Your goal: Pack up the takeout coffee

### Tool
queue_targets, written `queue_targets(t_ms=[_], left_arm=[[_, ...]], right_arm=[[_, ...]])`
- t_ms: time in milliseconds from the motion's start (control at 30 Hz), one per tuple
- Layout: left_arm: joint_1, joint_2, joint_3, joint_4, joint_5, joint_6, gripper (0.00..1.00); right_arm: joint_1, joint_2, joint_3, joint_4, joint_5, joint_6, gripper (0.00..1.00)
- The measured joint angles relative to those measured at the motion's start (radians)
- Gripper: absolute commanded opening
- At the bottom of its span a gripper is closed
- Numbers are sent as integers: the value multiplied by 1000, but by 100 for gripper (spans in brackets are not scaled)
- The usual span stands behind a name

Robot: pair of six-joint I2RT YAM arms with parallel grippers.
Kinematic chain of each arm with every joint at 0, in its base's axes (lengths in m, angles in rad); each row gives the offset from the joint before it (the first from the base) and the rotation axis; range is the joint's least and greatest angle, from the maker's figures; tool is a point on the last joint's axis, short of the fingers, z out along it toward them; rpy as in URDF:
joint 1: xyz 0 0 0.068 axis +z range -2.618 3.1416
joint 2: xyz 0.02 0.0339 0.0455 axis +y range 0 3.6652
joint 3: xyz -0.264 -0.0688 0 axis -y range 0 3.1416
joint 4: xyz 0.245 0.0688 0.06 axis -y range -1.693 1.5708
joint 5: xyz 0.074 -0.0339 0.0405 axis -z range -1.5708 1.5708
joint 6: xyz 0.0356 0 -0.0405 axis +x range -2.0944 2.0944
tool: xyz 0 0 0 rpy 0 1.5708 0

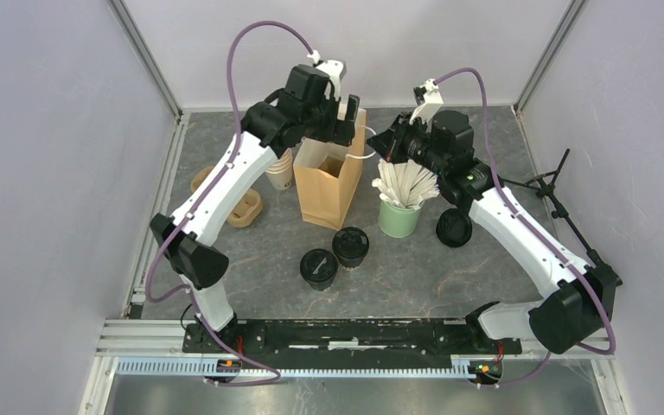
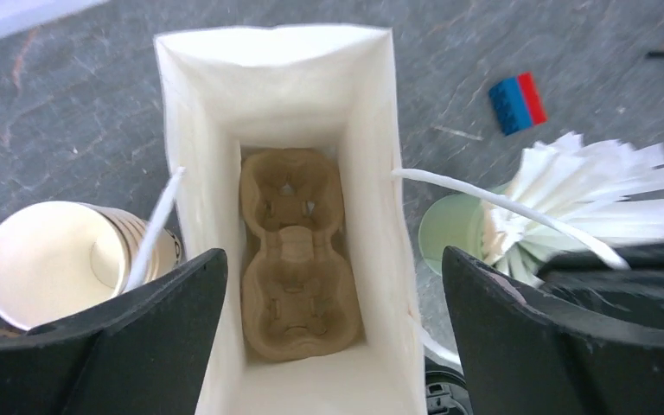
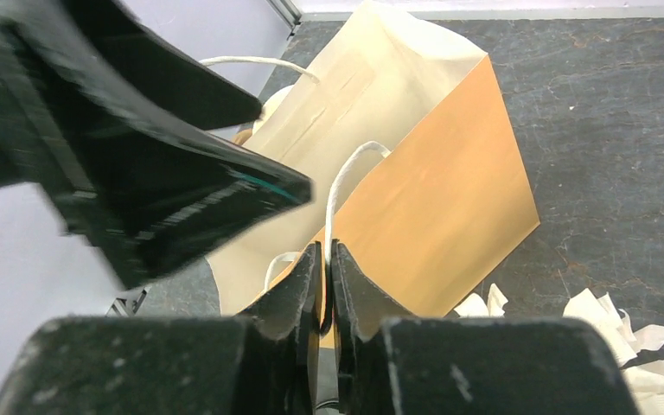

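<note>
The takeout coffee, two small cream cups with black lids [image 1: 350, 246] [image 1: 319, 268], stands on the table in front of the brown paper bag [image 1: 328, 186]. My left gripper [image 1: 346, 117] [image 2: 333, 259] hangs open over the bag's mouth, its fingers either side of the bag walls [image 2: 372, 173] and holding nothing. A tan cardboard cup carrier [image 2: 298, 251] lies on the bag's floor. My right gripper [image 1: 379, 143] [image 3: 326, 251] is to the right of the bag [image 3: 450, 190], pinched shut on its white cord handle [image 3: 346, 169].
A green cup of white sticks [image 1: 400, 212] [image 2: 450, 229] stands right of the bag. A stack of lidless cream cups [image 1: 281, 173] [image 2: 52, 259] and another carrier [image 1: 244, 207] are on its left. Black lids [image 1: 455, 226] lie right; a blue-red block [image 2: 517, 102] lies behind.
</note>
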State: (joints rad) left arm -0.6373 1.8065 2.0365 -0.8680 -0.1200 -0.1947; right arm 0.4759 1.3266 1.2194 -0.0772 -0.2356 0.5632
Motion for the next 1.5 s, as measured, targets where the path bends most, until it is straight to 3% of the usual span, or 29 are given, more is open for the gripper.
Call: queue_targets(t_ms=[100, 200, 400, 433, 700, 933, 1200, 1500], left_arm=[[0, -49, 22, 2, -1, -14, 100], [0, -110, 25, 2, -10, -26, 100], [0, -257, -26, 6, -54, -43, 100], [0, -285, -45, 3, -68, -44, 100], [2, -439, -269, -35, -177, -47, 100], [3, -518, -455, -71, -176, -98, 100], [8, -697, -559, -149, -131, -179, 100], [9, -811, -721, -216, -50, -367, 100]], right_arm=[[0, 0, 0, -1, 0, 10, 29], [0, -2, 0, -12, 0, 15, 53], [0, -31, 0, -51, 9, -23, 87], [0, -44, 0, -68, 16, -43, 98], [9, -114, 20, -159, 43, -167, 98], [127, -136, 31, -261, 80, -290, 98], [235, -240, -53, -285, 95, -329, 98], [295, -246, -91, -279, 137, -327, 94]])
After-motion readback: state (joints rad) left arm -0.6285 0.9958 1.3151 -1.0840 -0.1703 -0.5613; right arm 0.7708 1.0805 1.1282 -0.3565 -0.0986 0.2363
